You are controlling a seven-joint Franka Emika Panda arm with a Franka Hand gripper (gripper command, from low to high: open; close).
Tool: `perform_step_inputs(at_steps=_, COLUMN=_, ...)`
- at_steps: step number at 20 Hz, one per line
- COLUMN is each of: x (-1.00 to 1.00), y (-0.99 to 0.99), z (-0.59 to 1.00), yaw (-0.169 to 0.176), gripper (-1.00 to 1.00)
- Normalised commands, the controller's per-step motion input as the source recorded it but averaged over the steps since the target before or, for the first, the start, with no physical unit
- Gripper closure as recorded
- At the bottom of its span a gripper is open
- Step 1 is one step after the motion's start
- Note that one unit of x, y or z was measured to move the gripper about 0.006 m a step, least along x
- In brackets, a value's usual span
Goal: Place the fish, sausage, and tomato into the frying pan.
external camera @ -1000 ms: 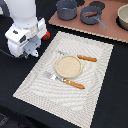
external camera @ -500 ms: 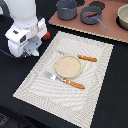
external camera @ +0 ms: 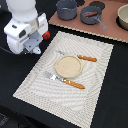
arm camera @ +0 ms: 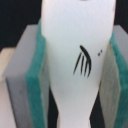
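In the wrist view a white fish (arm camera: 75,30) with dark markings fills the space between my gripper's green pads (arm camera: 36,85), which press on its sides. My gripper (external camera: 33,48) hangs over the black table at the exterior view's left, beside the placemat; the fish is partly visible there. The red tomato (external camera: 46,36) lies just behind the gripper. The grey frying pan (external camera: 91,18) with its handle stands at the back on the pink board, and a reddish-brown sausage (external camera: 90,14) lies in it.
A dark-grey pot (external camera: 66,8) stands left of the pan and a beige bowl (external camera: 123,17) at the far right. On the striped placemat (external camera: 35,85) are a tan plate (external camera: 67,66), a knife (external camera: 80,57) and a fork (external camera: 65,81).
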Motion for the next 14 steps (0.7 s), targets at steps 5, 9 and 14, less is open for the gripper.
perform_step_inputs(at_steps=5, x=1.0, y=0.51, z=1.0, yaw=0.0, gripper=1.0)
perform_step_inputs(at_steps=9, x=1.0, y=0.54, z=1.0, yaw=0.0, gripper=1.0)
perform_step_inputs(at_steps=14, x=1.0, y=0.54, z=1.0, yaw=0.0, gripper=1.0)
